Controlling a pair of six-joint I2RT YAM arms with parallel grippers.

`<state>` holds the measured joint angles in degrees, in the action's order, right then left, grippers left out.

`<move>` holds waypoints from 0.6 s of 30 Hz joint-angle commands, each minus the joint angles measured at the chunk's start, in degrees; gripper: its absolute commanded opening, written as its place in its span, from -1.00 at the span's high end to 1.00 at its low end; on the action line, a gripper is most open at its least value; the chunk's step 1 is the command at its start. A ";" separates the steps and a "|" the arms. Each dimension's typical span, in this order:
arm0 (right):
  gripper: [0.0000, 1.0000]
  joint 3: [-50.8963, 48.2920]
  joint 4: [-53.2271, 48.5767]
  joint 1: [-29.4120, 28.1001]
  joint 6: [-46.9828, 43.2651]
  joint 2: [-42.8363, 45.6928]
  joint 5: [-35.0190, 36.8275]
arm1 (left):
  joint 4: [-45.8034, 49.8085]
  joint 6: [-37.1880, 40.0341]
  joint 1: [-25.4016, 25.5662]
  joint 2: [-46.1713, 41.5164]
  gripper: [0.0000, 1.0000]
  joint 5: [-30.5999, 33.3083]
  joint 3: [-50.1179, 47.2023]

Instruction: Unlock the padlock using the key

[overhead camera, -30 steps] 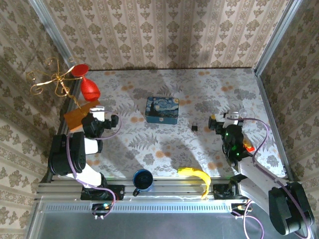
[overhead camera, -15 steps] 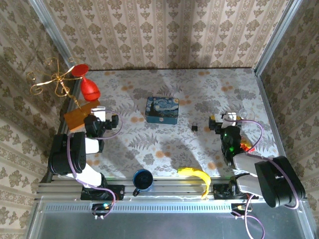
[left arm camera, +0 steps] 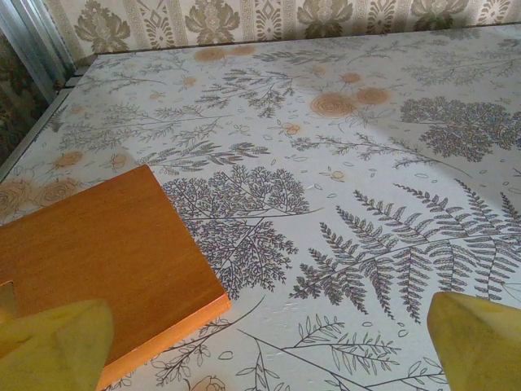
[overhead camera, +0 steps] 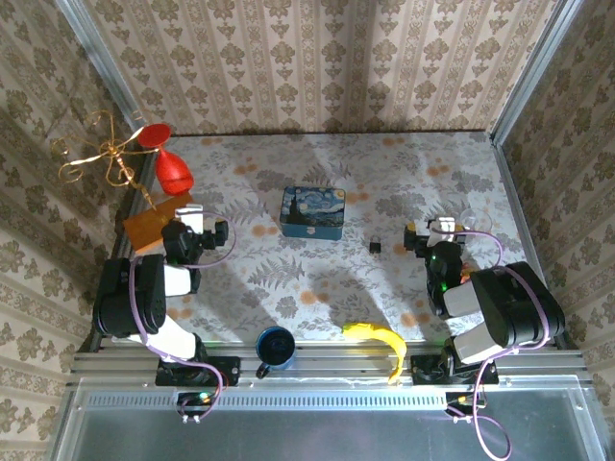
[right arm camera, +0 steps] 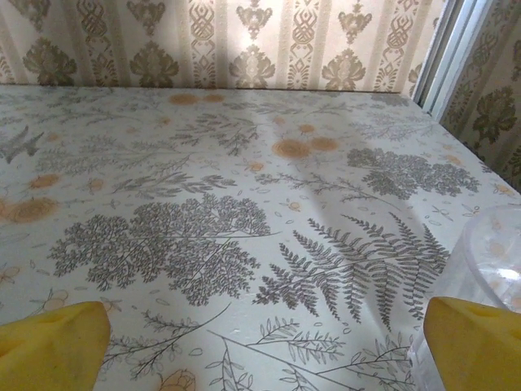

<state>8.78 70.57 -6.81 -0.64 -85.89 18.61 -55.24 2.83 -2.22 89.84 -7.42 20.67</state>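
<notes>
Both wide open and empty, left gripper (left arm camera: pixel 260 346) beside the orange board (left arm camera: pixel 106 252), right gripper (right arm camera: pixel 260 342) beside the clear cup (right arm camera: pixel 488 269), likely readying for the padlock (overhead camera: pixel 375 246) between.

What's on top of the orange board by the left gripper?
The foot of the gold candelabra: the orange board has a bit of it showing at the left edge of the left wrist view. Its near corner is covered by a yellow fingertip of the left gripper, so that bit cannot be checked.
</notes>
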 commanded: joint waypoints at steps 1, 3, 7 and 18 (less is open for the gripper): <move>-1.00 0.59 3.28 1.40 1.99 0.32 -1.70 | 1.16 0.16 0.37 -0.67 -1.00 0.48 1.13; -1.00 0.45 3.13 2.25 2.73 0.53 -2.59 | 1.19 0.16 0.37 -0.72 -1.00 0.54 1.21; -1.00 0.86 3.40 3.20 3.19 -0.90 -4.84 | 1.19 0.16 0.37 -0.70 -1.00 0.48 1.28; -1.00 3.70 -2.32 8.98 8.63 -1.49 -10.43 | 1.07 0.11 0.37 -0.67 -1.00 0.48 1.18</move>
<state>10.52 70.52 0.05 4.36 -88.14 11.18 -55.22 2.83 -2.22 89.84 -7.42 20.67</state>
